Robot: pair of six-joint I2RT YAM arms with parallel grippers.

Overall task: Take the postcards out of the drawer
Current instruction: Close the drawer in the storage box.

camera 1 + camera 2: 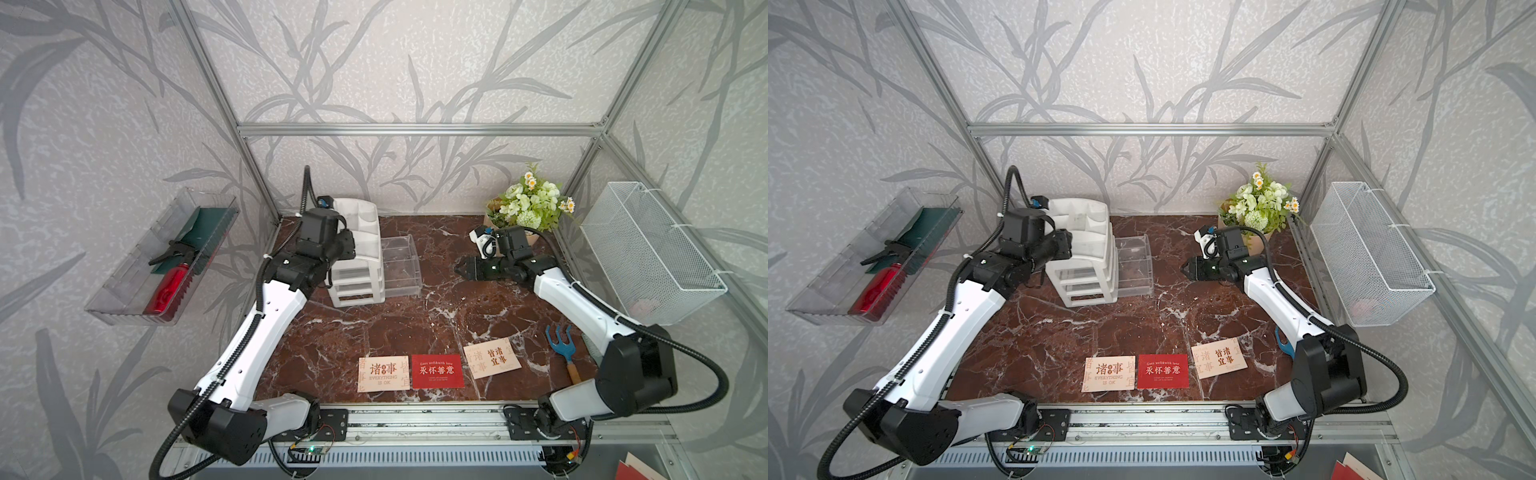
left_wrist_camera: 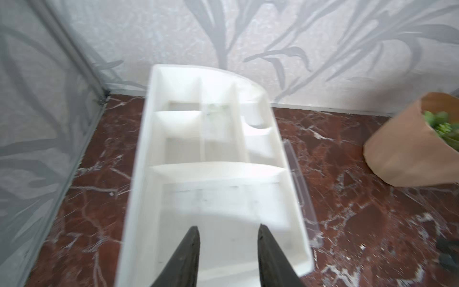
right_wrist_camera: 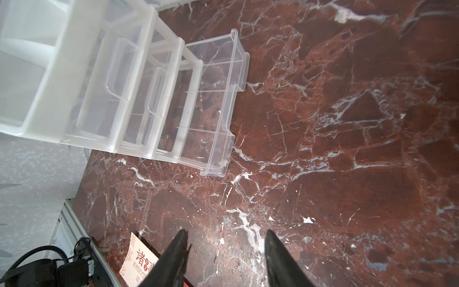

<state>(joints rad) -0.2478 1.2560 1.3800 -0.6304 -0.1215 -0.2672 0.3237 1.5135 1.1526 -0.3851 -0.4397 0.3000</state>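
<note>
Postcards (image 1: 437, 371) lie in a row at front edge of table (image 1: 374, 328); clear drawer (image 1: 401, 266) stands pulled out; left gripper (image 2: 229, 227), right gripper (image 3: 226, 231) both parted, holding nothing.

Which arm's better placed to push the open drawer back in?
Right, probably. The right gripper hangs open, facing the front of the pulled-out clear drawer; the left gripper is open above the white organizer.
</note>
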